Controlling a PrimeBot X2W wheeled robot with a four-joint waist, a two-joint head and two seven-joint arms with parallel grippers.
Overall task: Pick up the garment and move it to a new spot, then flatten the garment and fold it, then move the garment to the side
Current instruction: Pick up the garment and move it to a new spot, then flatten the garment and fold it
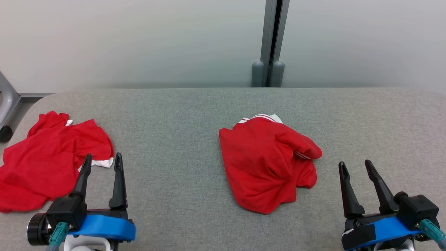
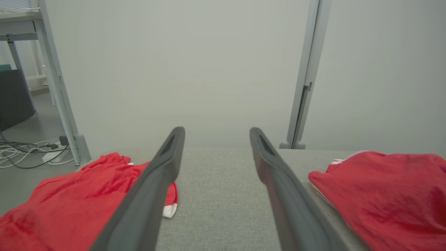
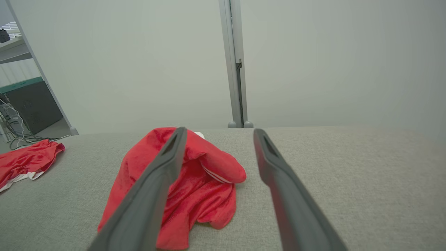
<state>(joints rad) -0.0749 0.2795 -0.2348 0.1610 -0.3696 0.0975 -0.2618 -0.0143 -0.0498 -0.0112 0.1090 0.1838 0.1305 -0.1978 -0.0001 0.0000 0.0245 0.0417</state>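
Red cloth sits bunched about the middle of the tabletop (image 1: 174,115). That is the garment (image 1: 261,164). It lies crumpled in a heap roughly halfway between the far and near edges. White-striped trim shows at its far end. One sleeve is folded across its right side and also shows thin white stripes.

I see a second garment (image 1: 41,164), also red with a white hem, spread loosely at the left edge, towards the far-left corner. The two are well apart, with bare grey fabric between them.

My left gripper (image 1: 103,156) is over the near-left part of the tabletop. Its fingers are spread wide and hold nothing. From the head camera its left finger crosses the hem of the second garment. I cannot tell whether it touches the cloth or hangs above it. Along that wrist's view I see plain grey tabletop between the two fingers, with the second garment to one side and the garment to the other.

My right gripper (image 1: 355,163) is near the near-right corner. Its fingers are equally wide apart and empty. It is to the right of the garment and clear of it.

Behind the far edge stands a pale wall with a grey post (image 1: 271,42). Cables (image 2: 21,153) lie on the floor past the left edge.
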